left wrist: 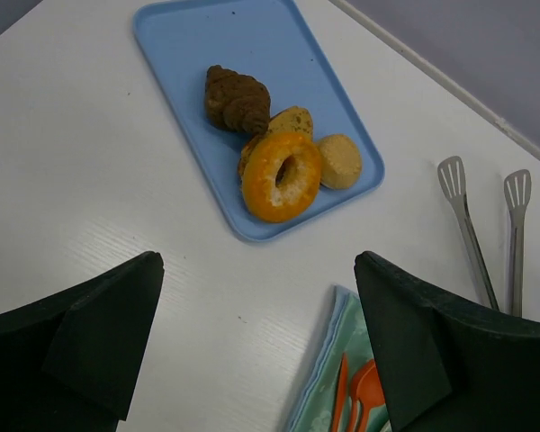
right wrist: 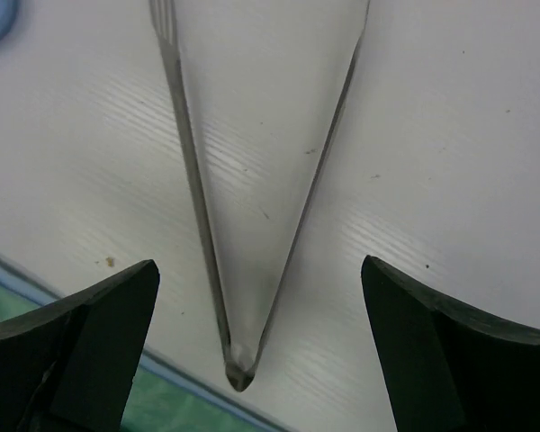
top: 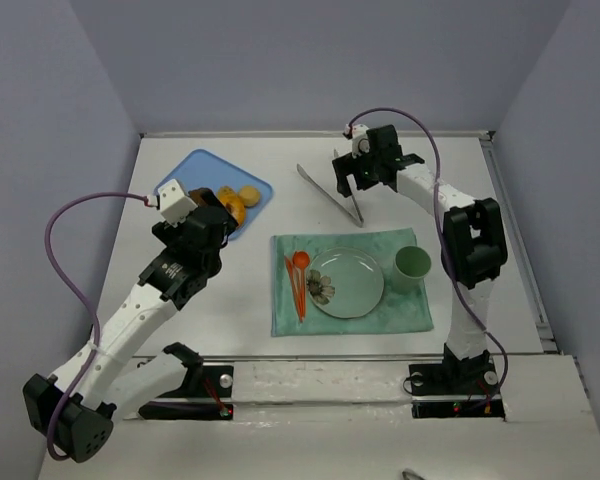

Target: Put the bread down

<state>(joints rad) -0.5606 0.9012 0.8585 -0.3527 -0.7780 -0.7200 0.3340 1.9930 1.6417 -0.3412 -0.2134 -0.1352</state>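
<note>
The white table (top: 230, 300) has pale lilac walls (top: 310, 60) around it. The left end effector (left wrist: 256, 270) and the right end effector (right wrist: 259, 270) are spread wide, empty.

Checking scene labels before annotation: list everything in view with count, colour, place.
table: 1, white, under everything
tray: 1, blue, far left
bread: 1, golden-yellow, on tray beside doughnut
doughnut: 1, orange, on tray
dark pastry: 1, brown, on tray
flecked piece: 1, tan, between dark pastry and doughnut
tongs: 1, metal, far centre
placemat: 1, teal, near centre
plate: 1, green, on placemat
cup: 1, green, right of plate
spoon and fork: 2, orange, left of plate
left gripper: black, open, near tray
right gripper: black, open, over tongs' hinge
</note>
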